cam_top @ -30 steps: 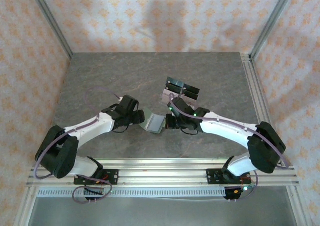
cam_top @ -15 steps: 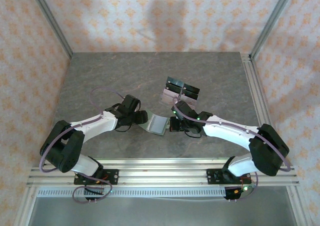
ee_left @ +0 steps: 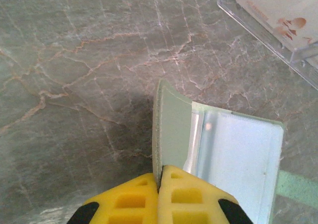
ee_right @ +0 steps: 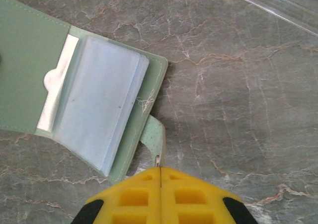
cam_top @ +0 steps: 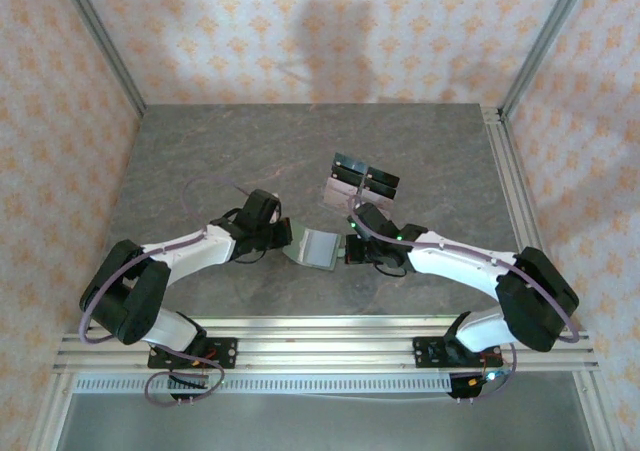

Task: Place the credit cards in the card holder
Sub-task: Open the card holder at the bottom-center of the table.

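Two grippers meet at the card holder [cam_top: 318, 248], which lies open on the near middle of the table [cam_top: 220, 151], directly between them. The left gripper [ee_left: 160, 180] is clamped on the edge of the holder's left cover; its yellow fingers [ee_left: 126, 201] are pressed together with the thin green edge between them, and that cover stands up off the stone while the rest lies flat. The right gripper [ee_right: 160, 170] is pinched tight on the snap tab [ee_right: 155, 134], which sticks out from the holder's right edge, with a small metal stud showing just at the fingertips. From the right wrist the card holder [ee_right: 30, 60] shows a lighter inside, with clear sleeves stacked on its nearer half and their edges lying just inside the green border. The clear stand [cam_top: 362, 179] with black panels sits just beyond the holder on the right, close to the right arm's wrist but apart from the holder itself. The credit cards [cam_top: 334, 193] show as a pale patch at the stand's near-left foot; from the left wrist a pale printed card [ee_left: 278, 8] lies within the clear rim. Bare stone runs wide to the far left and behind the stand. A metal rail [cam_top: 505, 181] bounds the table's right edge, well away from both grippers.
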